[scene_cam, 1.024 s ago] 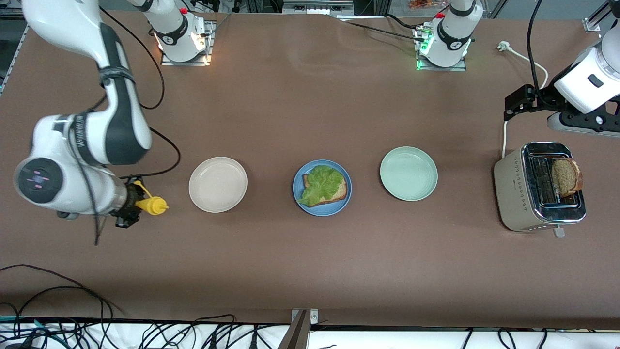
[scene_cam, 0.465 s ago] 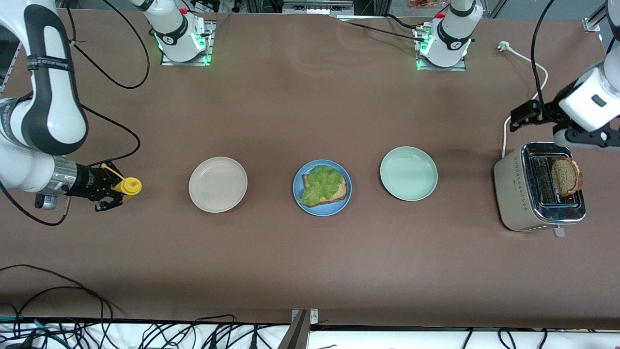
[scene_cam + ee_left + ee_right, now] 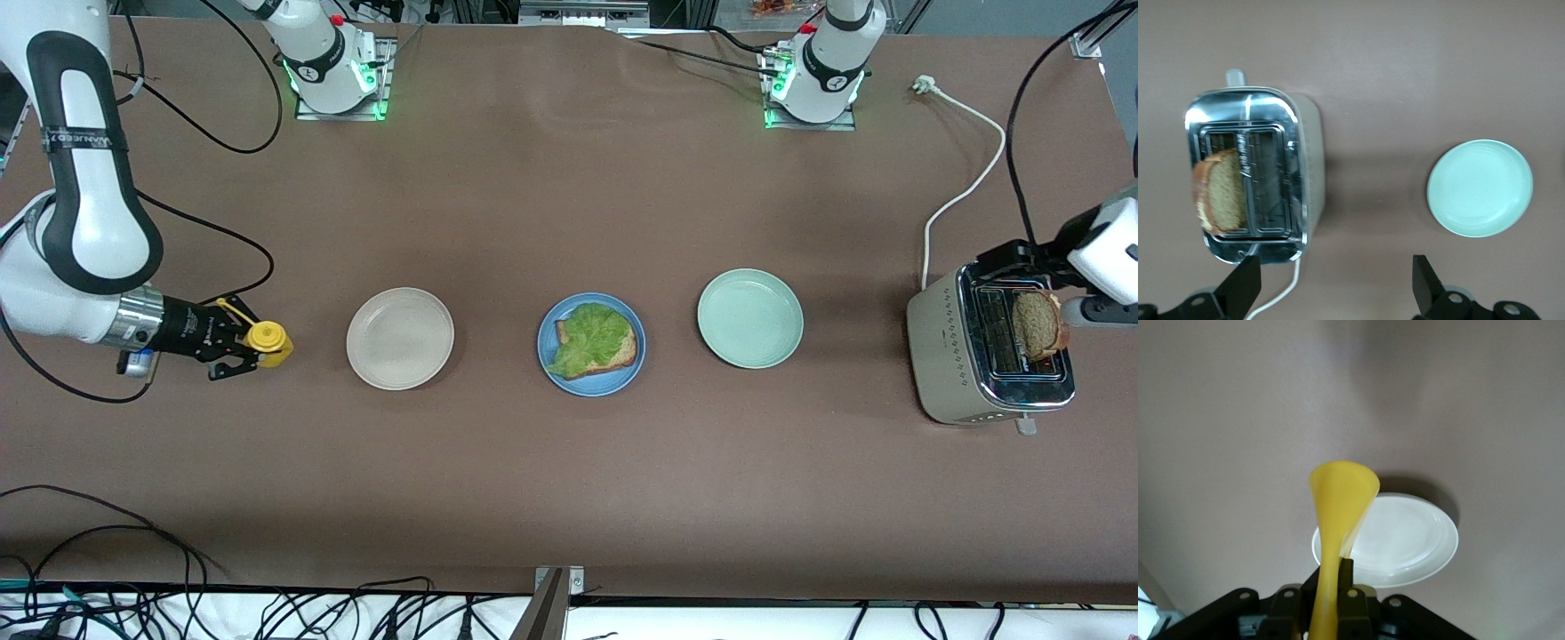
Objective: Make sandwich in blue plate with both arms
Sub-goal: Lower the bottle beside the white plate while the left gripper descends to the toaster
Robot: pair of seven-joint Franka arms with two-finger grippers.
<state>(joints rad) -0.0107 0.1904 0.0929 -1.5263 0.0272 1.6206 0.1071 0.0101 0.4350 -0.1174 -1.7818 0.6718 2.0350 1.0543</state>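
Observation:
The blue plate [image 3: 615,382] lies mid-table with one brown bread slice [image 3: 628,349] on it and a ruffled green lettuce leaf [image 3: 591,336] on the bread. A second slice [image 3: 1038,324] [image 3: 1223,197] stands in a slot of the silver toaster [image 3: 947,356] [image 3: 1308,133] at the left arm's end. My left gripper [image 3: 1000,262] [image 3: 1335,273] hangs open and empty over the toaster's end with the cord. My right gripper [image 3: 242,343] [image 3: 1331,587] is shut on a yellow squeeze bottle [image 3: 267,338] [image 3: 1338,500], over the table beside the cream plate [image 3: 400,338] [image 3: 1405,540].
A pale green plate [image 3: 749,318] [image 3: 1479,188] lies between the blue plate and the toaster. The toaster's white cord [image 3: 965,178] runs toward the robots' bases. Black cables lie along the table edge nearest the front camera.
The left gripper came down from above the table to the toaster. The right arm straightened up and swung the yellow bottle away from the cream plate, then partway back.

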